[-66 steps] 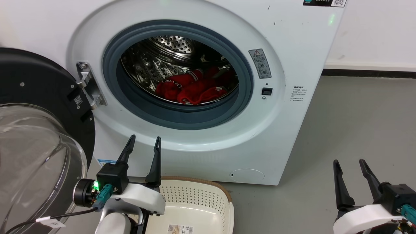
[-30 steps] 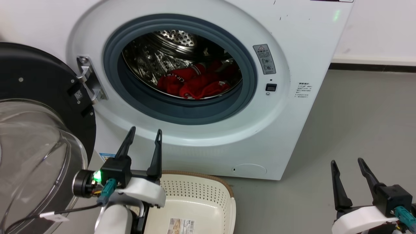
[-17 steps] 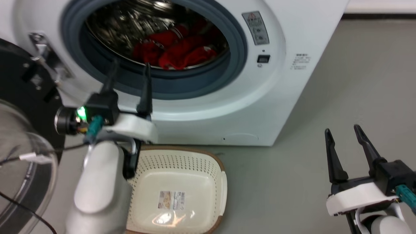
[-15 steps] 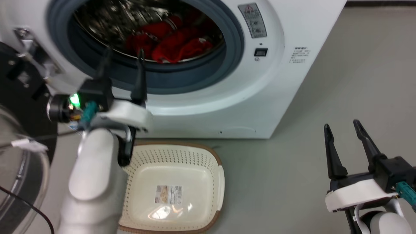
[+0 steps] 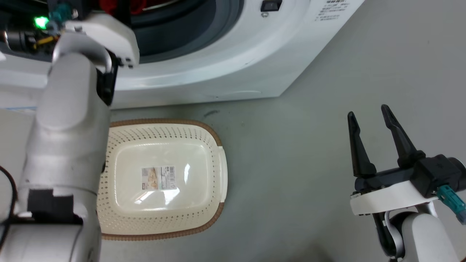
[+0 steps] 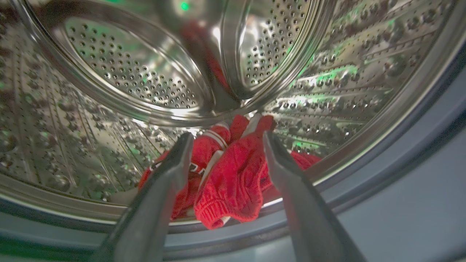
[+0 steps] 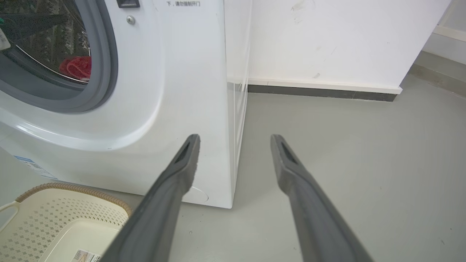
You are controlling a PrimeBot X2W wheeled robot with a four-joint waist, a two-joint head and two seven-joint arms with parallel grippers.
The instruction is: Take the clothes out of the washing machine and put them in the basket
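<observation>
The red clothes (image 6: pixel 225 182) lie bunched on the bottom of the steel drum (image 6: pixel 138 72), just behind the grey rubber ring (image 6: pixel 400 174) of the washing machine (image 5: pixel 225 62). My left gripper (image 6: pixel 227 135) is open at the mouth of the drum, its fingers either side of the heap and short of it. The left forearm (image 5: pixel 67 138) reaches up into the opening. The basket (image 5: pixel 214 138) sits on the floor in front of the machine with just a label inside. My right gripper (image 5: pixel 367 111) hangs open over bare floor to the right, holding nothing.
Grey floor (image 5: pixel 291 163) spreads between the basket and my right arm. The right wrist view has the machine's front (image 7: pixel 182 91), a strip of red clothes (image 7: pixel 76 67), the basket's corner (image 7: pixel 72 218), and a white wall (image 7: pixel 327 40) with dark skirting behind.
The head camera has tilted down towards the floor and basket. My left gripper has come down and gone forward into the drum's mouth. The right gripper stays open.
</observation>
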